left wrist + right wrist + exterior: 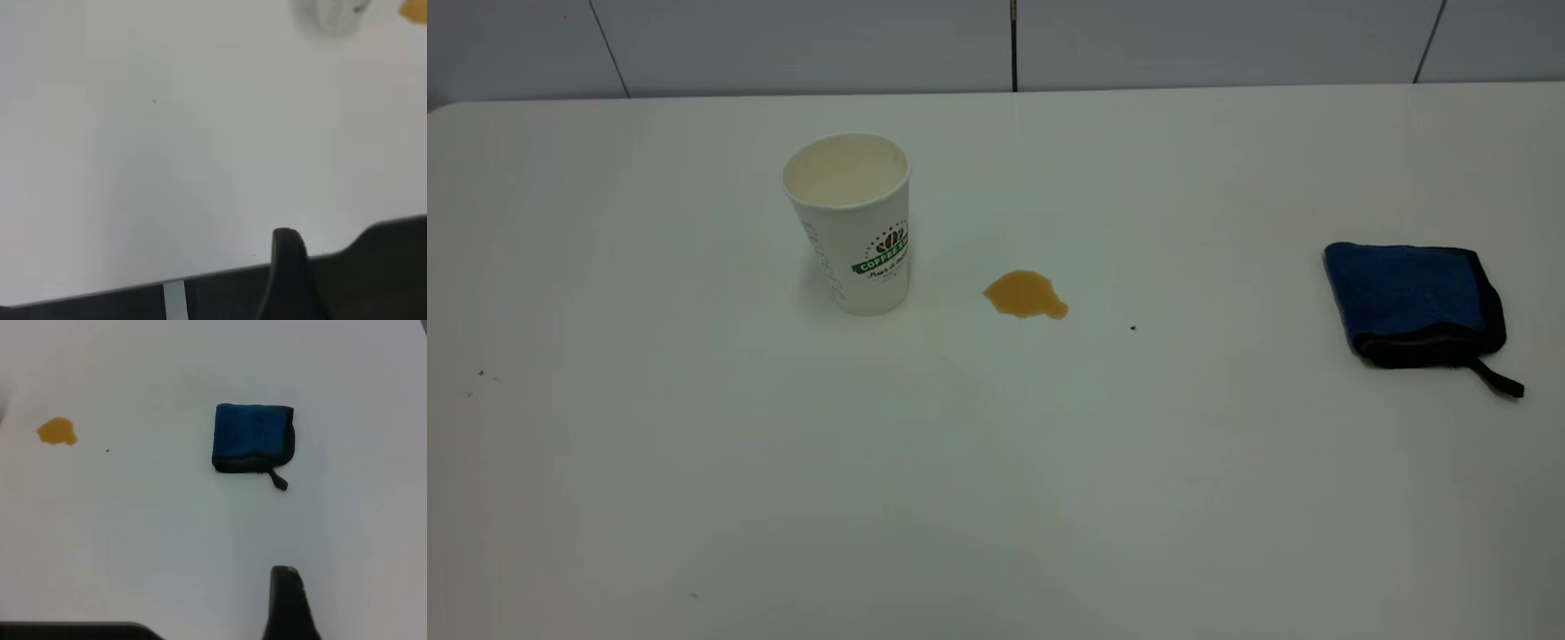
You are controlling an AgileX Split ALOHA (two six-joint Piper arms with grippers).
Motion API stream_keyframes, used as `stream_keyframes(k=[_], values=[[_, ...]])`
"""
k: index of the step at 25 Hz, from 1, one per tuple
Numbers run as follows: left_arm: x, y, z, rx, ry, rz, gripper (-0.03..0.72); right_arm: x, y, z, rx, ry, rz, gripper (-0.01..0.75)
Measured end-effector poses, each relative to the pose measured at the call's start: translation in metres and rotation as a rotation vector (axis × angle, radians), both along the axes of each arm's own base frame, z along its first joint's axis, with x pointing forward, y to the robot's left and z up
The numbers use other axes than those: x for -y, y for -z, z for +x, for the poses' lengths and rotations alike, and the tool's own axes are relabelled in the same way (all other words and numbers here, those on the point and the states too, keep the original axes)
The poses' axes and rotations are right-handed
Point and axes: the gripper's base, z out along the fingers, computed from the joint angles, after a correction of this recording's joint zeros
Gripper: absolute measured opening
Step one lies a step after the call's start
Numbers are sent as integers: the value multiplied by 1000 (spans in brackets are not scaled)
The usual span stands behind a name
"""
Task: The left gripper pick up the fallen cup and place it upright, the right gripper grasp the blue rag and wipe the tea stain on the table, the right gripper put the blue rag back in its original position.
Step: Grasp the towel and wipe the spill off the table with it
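The cup (pixel 854 222) stands upright on the table (pixel 996 498), left of centre, its cream inside showing. The amber tea stain (pixel 1024 295) lies just to the cup's right. The folded blue rag (pixel 1412 302) lies flat at the far right, its black loop tab toward the front. Neither arm shows in the exterior view. My left gripper (pixel 288 267) hangs near the table's edge, far from the cup (pixel 331 13). My right gripper (pixel 288 600) is above bare table, short of the rag (pixel 253 439), with the stain (pixel 57 431) off to one side.
A tiny dark speck (pixel 1133 328) lies on the table between the stain and the rag. A grey panelled wall runs behind the table's far edge. The table's edge, with a dark floor beyond it, shows in the left wrist view.
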Motion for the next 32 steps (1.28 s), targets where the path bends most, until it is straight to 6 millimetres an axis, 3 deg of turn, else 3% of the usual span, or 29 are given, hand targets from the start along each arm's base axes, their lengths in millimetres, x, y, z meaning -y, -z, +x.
stream_keyframes(k=[6,22,26,29,32], values=[[1,1,-4,21,-92,-2,547,0,0,0,0,0,0,550],[1,1,-4,20,-95,-1,547,-5,-1,2,-4,-47,29,558],[1,1,-4,20,-95,-1,547,-10,-10,26,-73,-135,8,620],[1,1,-4,20,-95,-1,547,-11,-23,61,-56,-164,-3,653],[1,1,-4,20,-95,-1,547,-11,-19,105,-104,-170,9,656]])
